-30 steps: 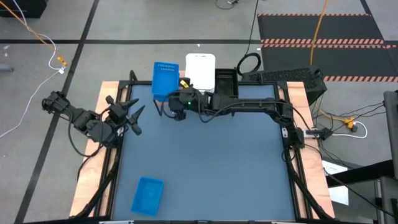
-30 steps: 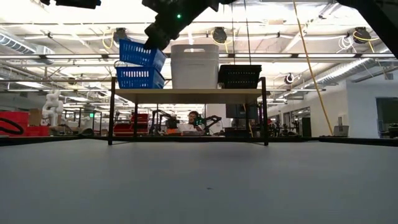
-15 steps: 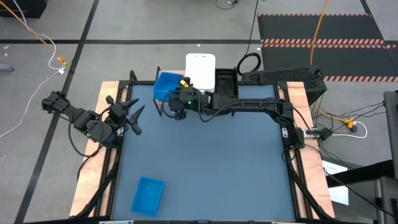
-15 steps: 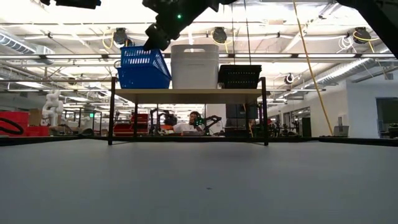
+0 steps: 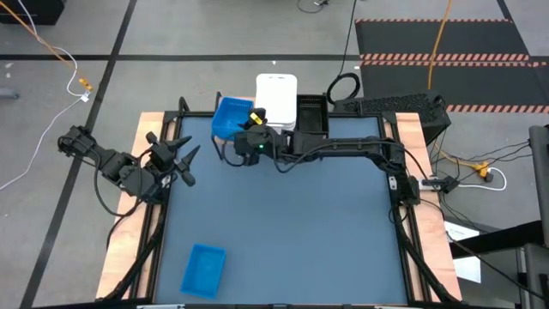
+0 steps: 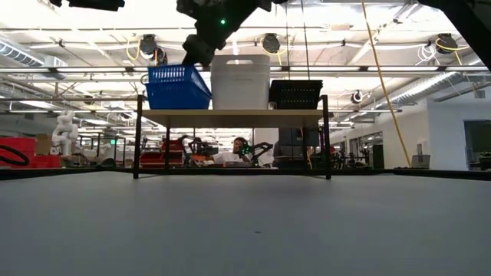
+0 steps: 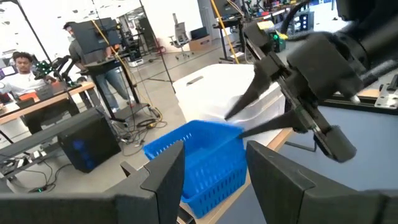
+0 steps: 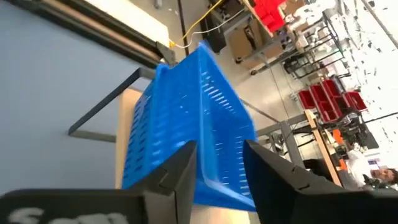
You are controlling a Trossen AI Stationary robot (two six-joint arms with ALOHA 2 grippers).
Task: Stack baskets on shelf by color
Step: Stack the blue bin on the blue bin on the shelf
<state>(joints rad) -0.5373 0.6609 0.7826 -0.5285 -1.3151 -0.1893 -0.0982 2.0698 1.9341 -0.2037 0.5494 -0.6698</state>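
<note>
Two blue baskets point(image 6: 178, 87) now nested, the upper one still tilted.

My two dark fingers point(image 8: 177, 177) stand apart, and just beyond their tips sits a bright blue basket point(image 8: 186, 134) with slotted sides, filling the gap between them. It rests on a light-wood shelf point(image 8: 129, 106) with a thin black leg point(image 8: 102, 112). Far past it I see red bins point(image 8: 326, 99).
</note>
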